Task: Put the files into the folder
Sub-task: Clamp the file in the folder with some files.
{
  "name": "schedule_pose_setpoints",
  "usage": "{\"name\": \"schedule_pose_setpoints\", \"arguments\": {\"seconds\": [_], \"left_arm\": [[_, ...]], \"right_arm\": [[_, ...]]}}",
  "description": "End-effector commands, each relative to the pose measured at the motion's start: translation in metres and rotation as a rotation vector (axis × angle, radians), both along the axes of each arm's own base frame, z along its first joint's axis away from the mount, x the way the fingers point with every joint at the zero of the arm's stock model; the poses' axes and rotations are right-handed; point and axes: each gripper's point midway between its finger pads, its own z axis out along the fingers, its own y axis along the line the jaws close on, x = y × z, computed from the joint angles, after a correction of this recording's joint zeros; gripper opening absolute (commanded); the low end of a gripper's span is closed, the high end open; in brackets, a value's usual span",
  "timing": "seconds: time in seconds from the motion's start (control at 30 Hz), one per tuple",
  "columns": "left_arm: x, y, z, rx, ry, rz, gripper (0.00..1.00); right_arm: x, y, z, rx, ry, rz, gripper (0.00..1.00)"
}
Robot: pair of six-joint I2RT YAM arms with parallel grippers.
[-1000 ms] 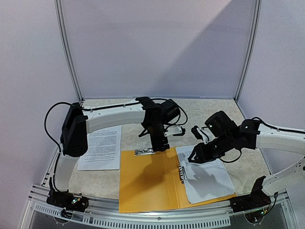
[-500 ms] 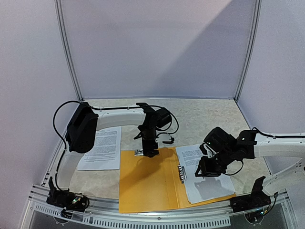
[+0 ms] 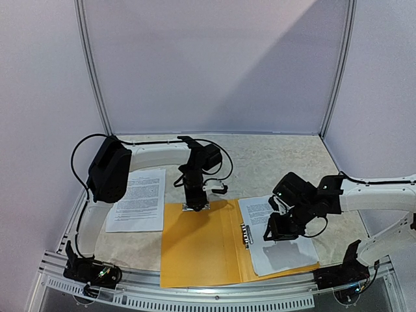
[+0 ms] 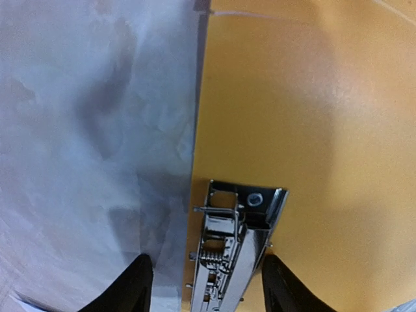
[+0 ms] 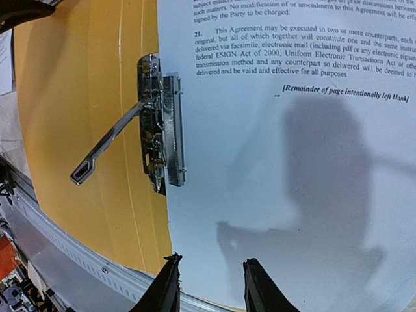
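The orange-yellow folder (image 3: 195, 250) lies open near the front edge. One white printed sheet of the files (image 3: 286, 253) rests on its right half beside the spine clip (image 3: 247, 234), whose lever (image 5: 104, 149) stands raised. Another sheet (image 3: 138, 200) lies on the table to the left. My left gripper (image 3: 196, 203) points down at the far edge of the folder's left flap, open, with its fingers on either side of a metal clip (image 4: 234, 253) and a gap on each side. My right gripper (image 3: 276, 229) hovers open over the sheet (image 5: 292, 169) in the folder, with nothing between its fingers.
The marble table (image 3: 273, 162) is enclosed by white walls at the back and sides. A metal rail (image 3: 214, 300) runs along the front edge, just below the folder. The left arm's cable (image 3: 81, 153) loops out at the far left.
My left gripper moved left and down to the metal clip while its wrist turned and its jaws narrowed. My right gripper moved nearer and lower over the sheet in the folder.
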Motion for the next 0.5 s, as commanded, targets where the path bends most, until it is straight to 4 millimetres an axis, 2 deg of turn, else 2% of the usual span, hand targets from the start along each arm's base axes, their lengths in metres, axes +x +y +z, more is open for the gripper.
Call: {"name": "schedule_pose_setpoints", "arguments": {"seconds": [0.0,0.1,0.23,0.33,0.47], "left_arm": [[-0.005,0.022,-0.023,0.072,0.051,0.020,0.57],[0.017,0.034,-0.026,0.093,-0.009,0.061,0.53],[0.046,0.052,-0.026,0.127,-0.111,0.089,0.49],[0.057,0.063,-0.028,0.150,-0.147,0.087,0.48],[0.066,0.074,-0.030,0.158,-0.179,0.072,0.48]], "right_arm": [[0.004,0.006,0.005,-0.006,-0.019,0.031,0.34],[0.010,0.011,0.011,0.008,-0.052,0.042,0.34],[0.030,0.018,0.032,0.017,-0.178,0.082,0.34],[0.042,0.035,0.053,0.022,-0.301,0.227,0.34],[0.051,0.063,0.078,-0.017,-0.568,0.506,0.35]]}}
